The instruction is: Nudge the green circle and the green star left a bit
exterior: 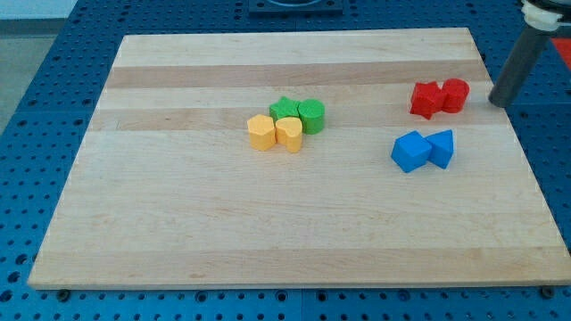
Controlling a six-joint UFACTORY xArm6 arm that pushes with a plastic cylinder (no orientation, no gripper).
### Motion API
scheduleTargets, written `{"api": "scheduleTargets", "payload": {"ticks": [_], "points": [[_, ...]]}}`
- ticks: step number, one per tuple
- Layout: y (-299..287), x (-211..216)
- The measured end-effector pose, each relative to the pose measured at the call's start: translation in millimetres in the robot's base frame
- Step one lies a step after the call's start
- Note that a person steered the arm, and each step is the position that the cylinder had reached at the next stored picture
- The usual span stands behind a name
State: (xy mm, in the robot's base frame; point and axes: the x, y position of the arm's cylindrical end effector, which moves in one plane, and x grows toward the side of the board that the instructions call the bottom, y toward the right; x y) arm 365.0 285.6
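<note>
The green circle [311, 116] and the green star [284, 109] sit side by side near the board's middle, touching each other. A yellow hexagon [260, 132] and a yellow heart-like block [289, 134] lie just below them, touching. My rod comes down at the view's right edge; my tip [499, 101] rests near the board's right edge, far right of the green blocks and just right of the red blocks.
Two red blocks [439, 97] sit together at the upper right. A blue cube [411, 151] and a blue triangle [441, 148] touch each other below them. The wooden board [178, 223] lies on a blue perforated table.
</note>
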Motion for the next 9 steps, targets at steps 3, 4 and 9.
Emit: {"api": "scheduleTargets", "payload": {"ticks": [3, 4, 9], "points": [[-62, 0], [-49, 4], [-133, 48]]}}
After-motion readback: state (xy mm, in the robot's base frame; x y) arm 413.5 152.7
